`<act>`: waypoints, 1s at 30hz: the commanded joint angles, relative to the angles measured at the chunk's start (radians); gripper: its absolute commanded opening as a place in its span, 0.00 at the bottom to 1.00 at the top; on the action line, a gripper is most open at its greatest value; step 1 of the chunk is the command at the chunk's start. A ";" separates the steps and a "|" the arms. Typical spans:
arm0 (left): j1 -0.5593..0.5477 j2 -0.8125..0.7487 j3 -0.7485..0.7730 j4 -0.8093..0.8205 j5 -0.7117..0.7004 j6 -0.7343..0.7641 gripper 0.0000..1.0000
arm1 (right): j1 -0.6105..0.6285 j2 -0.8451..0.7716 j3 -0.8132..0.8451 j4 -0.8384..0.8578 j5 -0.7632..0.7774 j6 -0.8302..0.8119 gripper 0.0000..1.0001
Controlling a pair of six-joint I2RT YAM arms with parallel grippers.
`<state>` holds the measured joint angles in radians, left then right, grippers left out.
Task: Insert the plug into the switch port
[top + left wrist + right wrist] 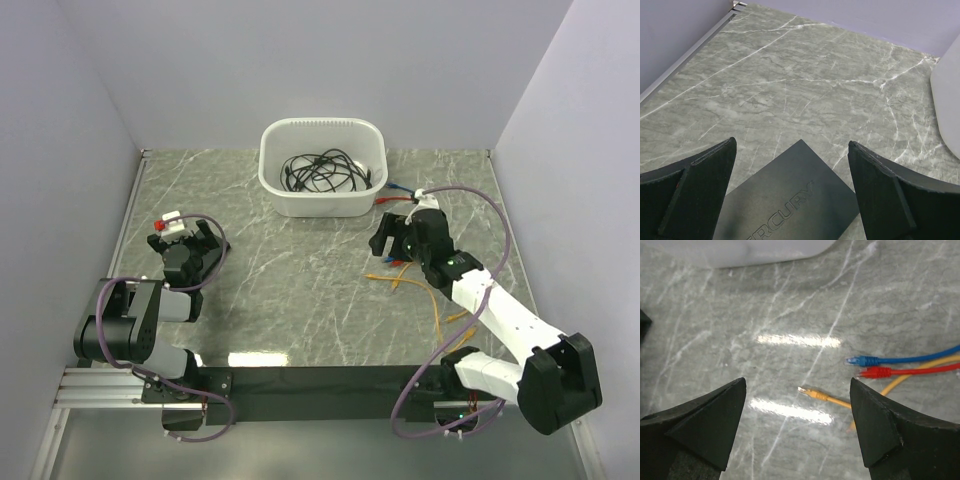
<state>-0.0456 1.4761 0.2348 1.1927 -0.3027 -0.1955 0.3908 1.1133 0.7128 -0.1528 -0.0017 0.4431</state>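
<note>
The switch is a flat matte black box [790, 195] lettered MERCURY, lying on the marble table right under my left gripper [791, 144], which is open with one finger on each side above it. Its ports are out of view. In the top view my left gripper [185, 240] hides the box. My right gripper [390, 240] is open and empty above loose cables. In the right wrist view the yellow plug [812, 393] lies between and below the fingers of my right gripper [797, 385]. A blue plug [862, 360] and a red plug [875, 372] lie just to the right.
A white tub [322, 165] holding coiled black cables stands at the back middle; its wall shows in the left wrist view [947, 100] and the right wrist view [740, 252]. Yellow cable [440, 305] trails along the right arm. Walls enclose the table on three sides.
</note>
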 commanded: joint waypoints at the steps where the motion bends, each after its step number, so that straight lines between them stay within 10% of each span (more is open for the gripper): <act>1: -0.004 -0.014 0.000 0.051 0.016 0.014 0.99 | 0.020 -0.020 0.010 -0.076 0.049 -0.043 0.90; 19: -0.002 -0.033 0.015 0.035 -0.013 0.002 0.99 | 0.057 0.085 0.028 -0.093 0.069 -0.012 0.87; 30: -0.042 -0.293 0.316 -0.717 -0.093 -0.270 0.99 | 0.105 0.186 0.066 -0.102 0.095 -0.023 0.85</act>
<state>-0.0856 1.2503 0.4919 0.6807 -0.3809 -0.3050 0.4767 1.2739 0.7307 -0.2573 0.0685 0.4282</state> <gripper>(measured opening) 0.994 0.857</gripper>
